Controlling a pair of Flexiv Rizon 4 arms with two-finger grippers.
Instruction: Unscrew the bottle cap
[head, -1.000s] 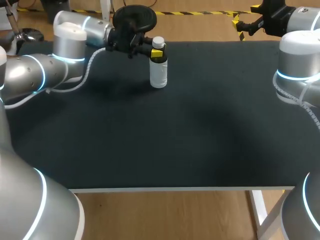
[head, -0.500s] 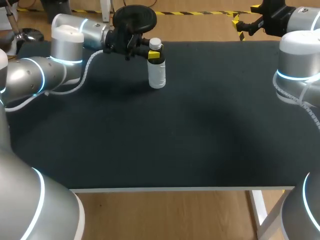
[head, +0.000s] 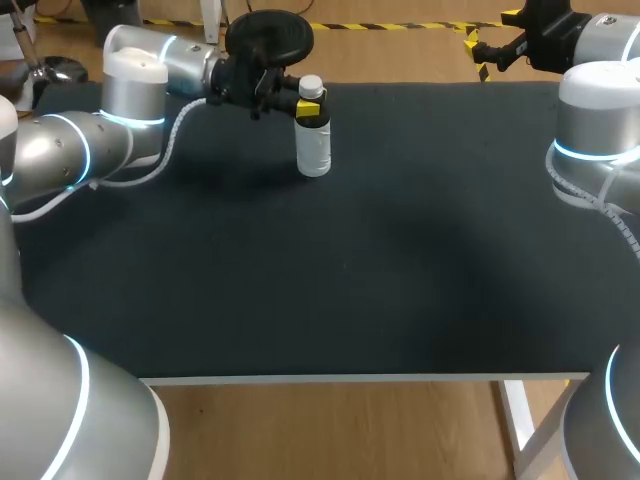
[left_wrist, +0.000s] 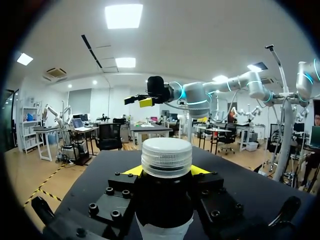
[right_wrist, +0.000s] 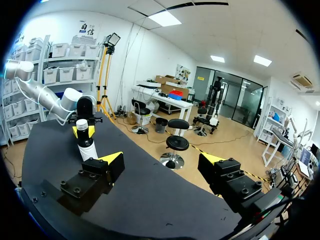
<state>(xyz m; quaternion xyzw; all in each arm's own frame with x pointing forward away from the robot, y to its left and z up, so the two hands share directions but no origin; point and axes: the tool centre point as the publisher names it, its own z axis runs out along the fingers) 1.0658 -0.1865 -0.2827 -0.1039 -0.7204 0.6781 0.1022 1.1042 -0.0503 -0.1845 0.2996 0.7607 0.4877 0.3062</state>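
Observation:
A white bottle (head: 314, 150) with a white ribbed cap (head: 311, 87) stands upright near the back of the black table, left of the middle. My left gripper (head: 307, 106) comes in from the left and is shut on the bottle just under the cap, one yellow tip on each side. The left wrist view looks straight at the cap (left_wrist: 166, 156), with the dark bottle neck (left_wrist: 165, 200) between the fingers. My right gripper (head: 478, 50) hangs open over the table's far right edge, well away from the bottle (right_wrist: 86, 142), with nothing between its fingers.
The black table top (head: 350, 270) runs from the bottle to the white front edge (head: 360, 379). My right arm's grey elbow (head: 598, 130) stands over the right side of the table.
The left gripper and the bottle in it have shifted a little to the left, then stayed still. The right arm has not moved.

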